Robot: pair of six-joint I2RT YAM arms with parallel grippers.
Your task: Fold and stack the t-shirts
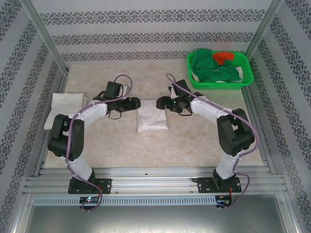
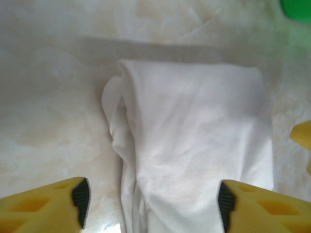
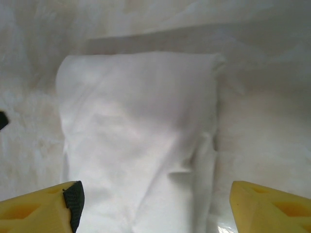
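A folded white t-shirt [image 1: 152, 120] lies flat in the middle of the table as a narrow rectangle. My left gripper [image 1: 136, 103] hovers over its far left corner and my right gripper [image 1: 161, 103] over its far right corner. In the left wrist view the left gripper [image 2: 153, 204] stands open above the t-shirt [image 2: 194, 141], nothing pinched between its pads. The right gripper [image 3: 155, 204] is likewise open over the cloth [image 3: 136, 131]. A second folded white t-shirt [image 1: 65, 107] rests at the table's left edge.
A green plastic basket [image 1: 245, 80] at the back right holds green and orange cloth. Patterned walls and metal posts close in the table on three sides. Bare table [image 1: 194, 145] lies in front of the middle t-shirt.
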